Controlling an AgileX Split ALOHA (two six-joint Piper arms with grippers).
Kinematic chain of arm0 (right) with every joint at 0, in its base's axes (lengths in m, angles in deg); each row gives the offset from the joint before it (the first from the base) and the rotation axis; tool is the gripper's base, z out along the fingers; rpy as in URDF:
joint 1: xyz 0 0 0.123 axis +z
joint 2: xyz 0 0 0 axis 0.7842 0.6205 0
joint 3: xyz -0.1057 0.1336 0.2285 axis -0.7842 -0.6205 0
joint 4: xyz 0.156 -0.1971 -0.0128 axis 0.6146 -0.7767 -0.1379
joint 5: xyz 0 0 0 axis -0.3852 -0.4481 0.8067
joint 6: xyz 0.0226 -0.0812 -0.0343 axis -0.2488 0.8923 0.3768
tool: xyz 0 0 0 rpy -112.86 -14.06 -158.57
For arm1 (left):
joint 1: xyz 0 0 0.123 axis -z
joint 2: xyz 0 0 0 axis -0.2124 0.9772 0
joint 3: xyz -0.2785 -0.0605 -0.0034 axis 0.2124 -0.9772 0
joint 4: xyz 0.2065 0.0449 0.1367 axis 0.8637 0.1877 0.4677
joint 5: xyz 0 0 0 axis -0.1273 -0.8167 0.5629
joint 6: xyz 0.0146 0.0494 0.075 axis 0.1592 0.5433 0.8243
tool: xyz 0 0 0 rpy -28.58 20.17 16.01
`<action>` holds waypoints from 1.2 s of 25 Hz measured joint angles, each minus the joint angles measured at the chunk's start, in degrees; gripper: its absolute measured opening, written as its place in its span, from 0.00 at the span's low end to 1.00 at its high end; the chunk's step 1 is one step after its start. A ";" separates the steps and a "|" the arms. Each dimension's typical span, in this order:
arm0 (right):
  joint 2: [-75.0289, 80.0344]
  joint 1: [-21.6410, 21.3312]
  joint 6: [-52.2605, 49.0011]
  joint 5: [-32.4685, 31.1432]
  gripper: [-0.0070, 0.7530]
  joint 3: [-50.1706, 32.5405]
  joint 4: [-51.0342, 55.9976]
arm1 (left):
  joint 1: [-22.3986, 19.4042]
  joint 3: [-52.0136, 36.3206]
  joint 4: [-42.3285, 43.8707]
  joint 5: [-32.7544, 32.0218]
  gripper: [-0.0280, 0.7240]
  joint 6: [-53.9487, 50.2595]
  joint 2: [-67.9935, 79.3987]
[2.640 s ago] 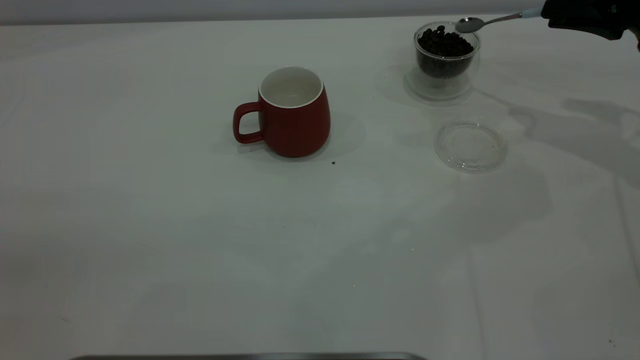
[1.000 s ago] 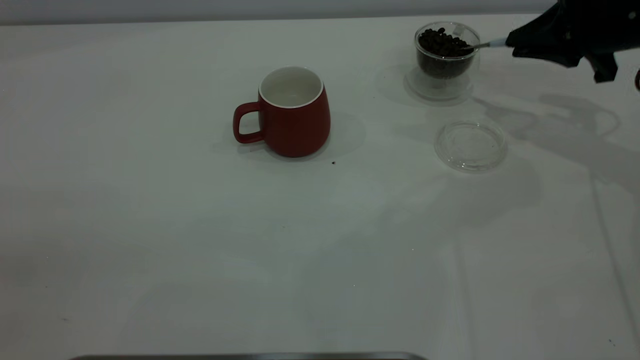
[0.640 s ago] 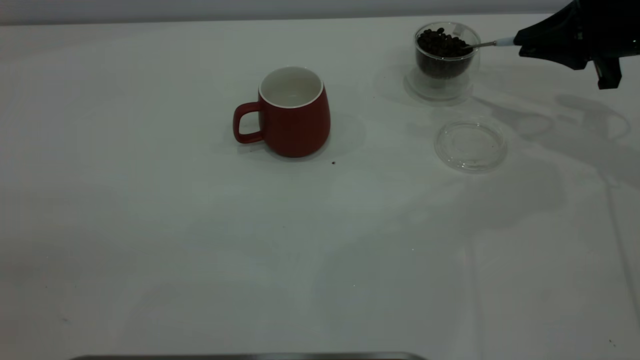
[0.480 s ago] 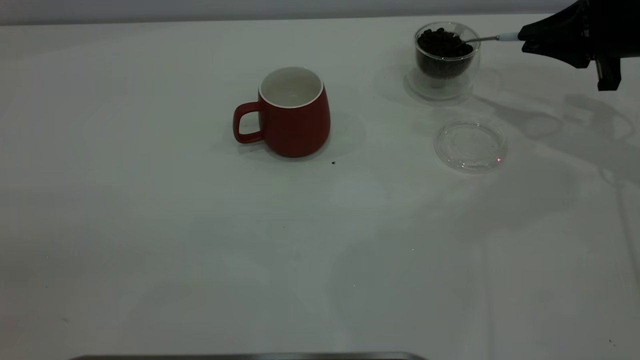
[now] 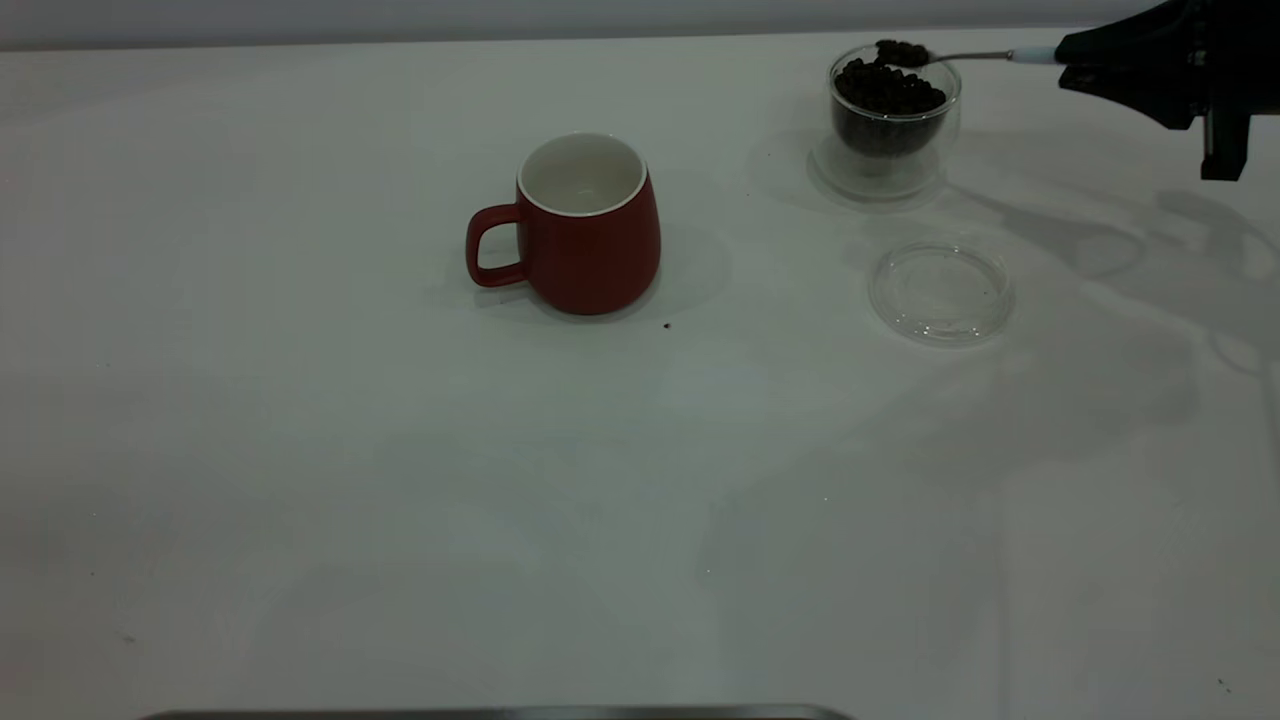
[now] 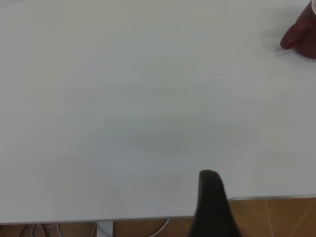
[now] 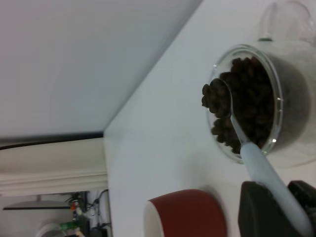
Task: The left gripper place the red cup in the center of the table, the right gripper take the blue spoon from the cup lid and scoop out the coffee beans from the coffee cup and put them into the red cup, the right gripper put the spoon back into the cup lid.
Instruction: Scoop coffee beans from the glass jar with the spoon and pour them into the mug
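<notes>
White desk (image 5: pixel 400 480) fills the scene. My right fingers (image 5: pixel 1068 62) pinch the pale blue handle of the spoon (image 5: pixel 960 56), holding its bowl, heaped with coffee beans (image 5: pixel 898 50), just above the glass cup (image 5: pixel 890 125) of beans. Near it, the clear lid (image 5: pixel 940 292) lies bare. Mid-desk stands the red mug (image 5: pixel 585 225). My left fingers (image 6: pixel 211 207) are empty, but I cannot tell how they sit.
</notes>
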 joint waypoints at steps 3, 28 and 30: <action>0.00 -0.38 1.13 -2.54 0.16 0.00 0.00 | 0.00 0.00 0.00 0.00 0.82 0.00 0.00; 0.00 16.73 5.00 -5.08 0.16 0.06 0.00 | 0.00 0.00 0.00 0.00 0.82 -0.06 0.00; 0.00 17.95 5.00 -5.10 0.16 0.06 0.00 | 0.00 0.00 0.00 0.00 0.82 -0.06 0.00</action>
